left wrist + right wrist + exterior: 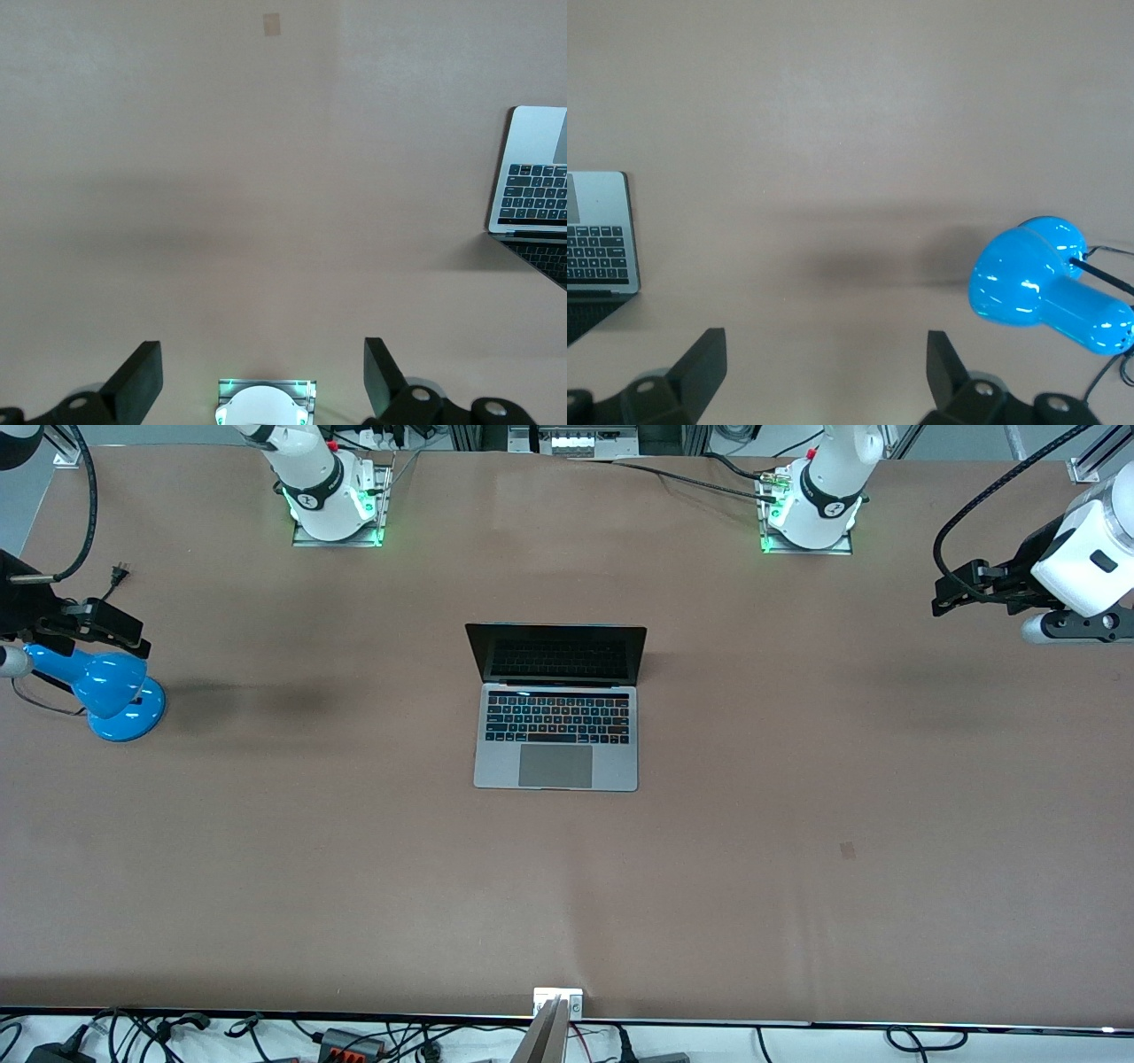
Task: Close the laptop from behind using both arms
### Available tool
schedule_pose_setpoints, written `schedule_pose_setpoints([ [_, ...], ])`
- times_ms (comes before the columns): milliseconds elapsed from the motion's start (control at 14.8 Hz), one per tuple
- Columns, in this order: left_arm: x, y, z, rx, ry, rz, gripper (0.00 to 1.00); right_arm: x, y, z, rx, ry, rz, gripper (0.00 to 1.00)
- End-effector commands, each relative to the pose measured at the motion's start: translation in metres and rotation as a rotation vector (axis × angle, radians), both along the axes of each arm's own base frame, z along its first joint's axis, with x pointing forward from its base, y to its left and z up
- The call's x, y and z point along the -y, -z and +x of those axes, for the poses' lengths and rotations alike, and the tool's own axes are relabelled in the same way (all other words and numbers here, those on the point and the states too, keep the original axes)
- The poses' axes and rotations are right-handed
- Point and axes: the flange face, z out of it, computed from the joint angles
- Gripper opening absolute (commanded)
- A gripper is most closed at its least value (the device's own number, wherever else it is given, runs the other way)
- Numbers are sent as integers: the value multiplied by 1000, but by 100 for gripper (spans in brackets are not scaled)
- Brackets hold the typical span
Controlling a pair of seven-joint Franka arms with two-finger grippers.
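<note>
The silver-grey laptop (556, 766) stands open in the middle of the table, its dark screen upright and its keyboard and trackpad toward the front camera. My left gripper (946, 596) hangs open and empty, high over the left arm's end of the table, well apart from the laptop. My right gripper (133, 636) hangs open and empty over the right arm's end, above a blue lamp. The left wrist view shows the open gripper (261, 354) and one corner of the laptop (532, 142). The right wrist view shows the open gripper (824, 341) and a corner of the laptop (602, 199).
A blue desk lamp (111, 691) lies on the table under my right gripper and also shows in the right wrist view (1036, 283), with its black cord beside it. The two arm bases (337, 500) (811, 514) stand at the table's edge farthest from the front camera.
</note>
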Motion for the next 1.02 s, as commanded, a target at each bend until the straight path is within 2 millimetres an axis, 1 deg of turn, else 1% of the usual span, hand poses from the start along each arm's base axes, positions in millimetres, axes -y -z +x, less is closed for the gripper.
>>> schedule_pose_setpoints([
  [0, 3, -6, 3, -6, -4, -20, 100, 1, -4, -1, -2, 7, 0, 100],
  [136, 3, -6, 3, -6, -4, -20, 100, 6, -4, 2, 3, -1, 5, 100],
  [339, 3, -6, 3, -6, -4, -20, 100, 3, -4, 2, 3, 11, 19, 100],
  [407, 3, -6, 3, -6, -4, -20, 100, 3, 2, 4, -9, -1, 21, 100],
  [542, 3, -6, 3, -6, -4, -20, 100, -5, 19, 10, -49, -17, 20, 100],
  [610, 4, -5, 3, -6, 4, -21, 100, -7, 32, 15, -78, -29, 19, 100],
  [678, 10, -1, 5, -16, 10, -19, 100, -5, 37, 15, -93, -10, 20, 100],
  [814, 11, 3, 7, -22, 9, -19, 100, 0, 40, 16, -99, -7, 23, 100],
  [949, 10, 3, 7, -24, 6, -18, 100, -3, 42, 18, -101, -22, 22, 100],
])
